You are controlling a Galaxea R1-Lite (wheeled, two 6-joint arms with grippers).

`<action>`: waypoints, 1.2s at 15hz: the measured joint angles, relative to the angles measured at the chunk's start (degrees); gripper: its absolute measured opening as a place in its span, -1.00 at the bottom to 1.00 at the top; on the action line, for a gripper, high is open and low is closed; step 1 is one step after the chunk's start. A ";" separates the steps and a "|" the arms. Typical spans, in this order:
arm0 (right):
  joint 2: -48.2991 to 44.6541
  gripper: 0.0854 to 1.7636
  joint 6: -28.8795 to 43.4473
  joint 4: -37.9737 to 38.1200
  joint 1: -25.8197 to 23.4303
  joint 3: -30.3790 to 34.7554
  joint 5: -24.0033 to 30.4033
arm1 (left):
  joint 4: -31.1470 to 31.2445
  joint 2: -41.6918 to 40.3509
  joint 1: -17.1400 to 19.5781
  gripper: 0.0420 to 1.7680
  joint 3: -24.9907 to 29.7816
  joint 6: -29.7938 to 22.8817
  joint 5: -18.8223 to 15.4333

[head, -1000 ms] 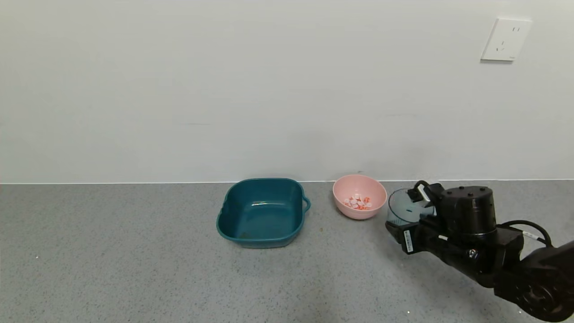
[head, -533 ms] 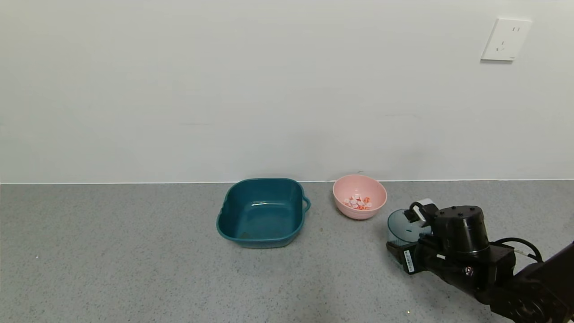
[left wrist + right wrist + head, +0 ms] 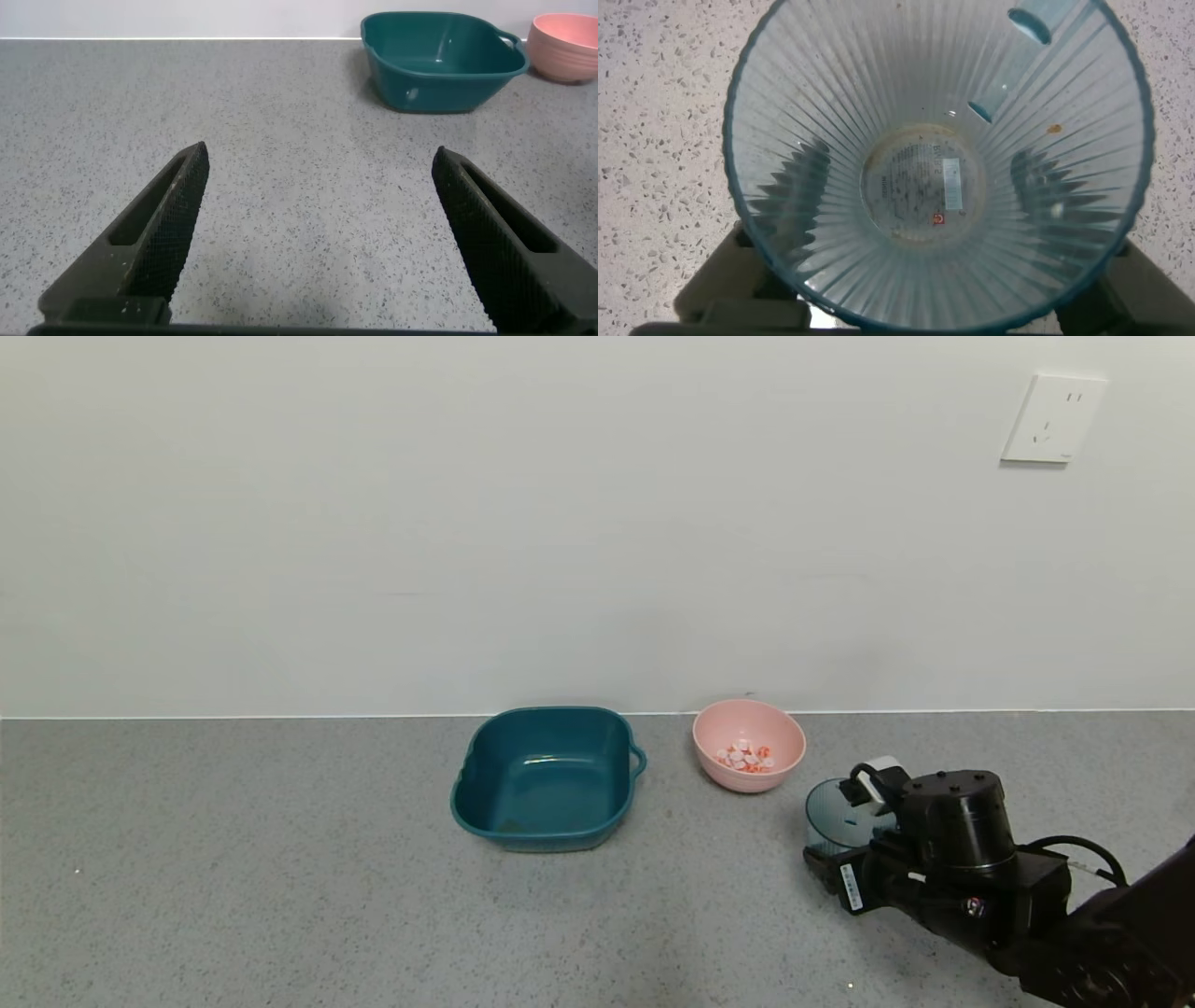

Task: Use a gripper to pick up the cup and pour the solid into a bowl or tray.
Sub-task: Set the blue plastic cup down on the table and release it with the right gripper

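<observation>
The right gripper (image 3: 834, 859), its fingers opening to let go of the empty cup (image 3: 837, 814), is at rest at the surface (image 3: 280, 859) beside the pink bowl (image 3: 749, 744), where the solid (image 3: 744, 756) is already lying, while the left gripper (image 3: 318, 245) is waiting with fingers apart.

transparent blue-green ribbed cup (image 3: 837, 817), upright and empty, between the right gripper's opening fingers low at the counter, just right of and nearer than the bowl. small round pale pink bowl (image 3: 749, 745) near the back wall, holding a heap of pink, orange-red and white chunks (image 3: 745, 757).
</observation>
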 joint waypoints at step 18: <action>-2.95 0.90 -0.24 -3.75 0.41 2.72 -0.35 | 0.00 0.00 -0.02 0.94 0.00 0.02 0.00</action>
